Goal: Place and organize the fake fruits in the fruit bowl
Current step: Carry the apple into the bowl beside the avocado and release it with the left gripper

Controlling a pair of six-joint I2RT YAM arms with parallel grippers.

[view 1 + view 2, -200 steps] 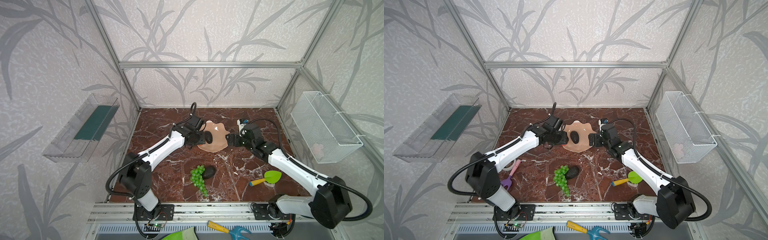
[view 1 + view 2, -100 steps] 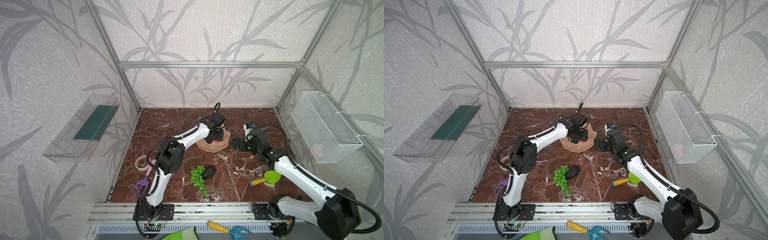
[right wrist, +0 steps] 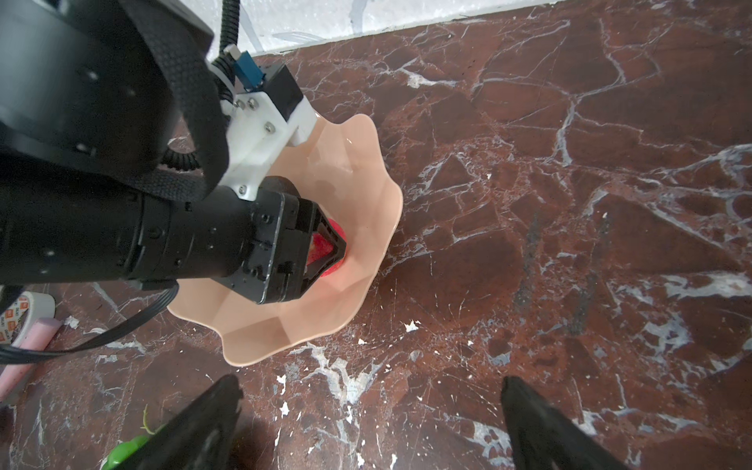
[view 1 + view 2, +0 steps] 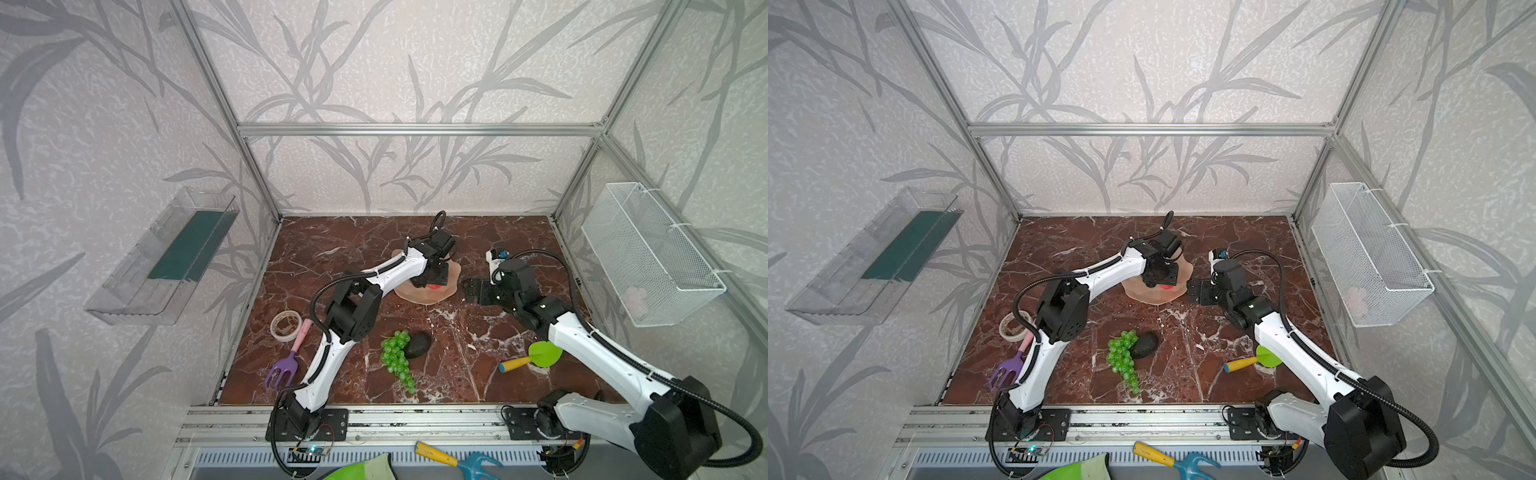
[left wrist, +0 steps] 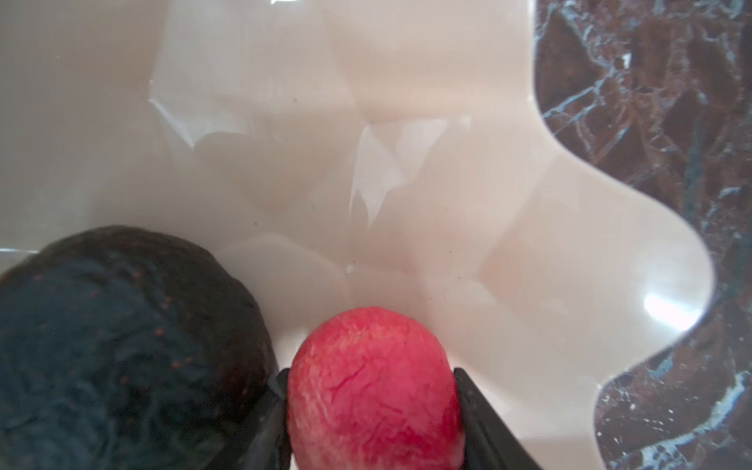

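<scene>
In fruit bowl (image 4: 449, 291): dark avocado (image 5: 122, 346), plus red apple (image 5: 374, 390) pinched in left claw (image 5: 370, 384) just beside it. Right claw (image 3: 370, 384) spread wide, empty, at bowl's 3 o'clock. Grapes (image 4: 395, 359) and second avocado (image 4: 417, 344) touching on desk (image 4: 332, 249), at 6 o'clock

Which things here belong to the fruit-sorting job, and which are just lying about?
Job: bowl, apple, grapes, avocado in the bowl, avocado beside the grapes.
Lying about: tape roll, purple fork, green shovel, wire basket.
</scene>
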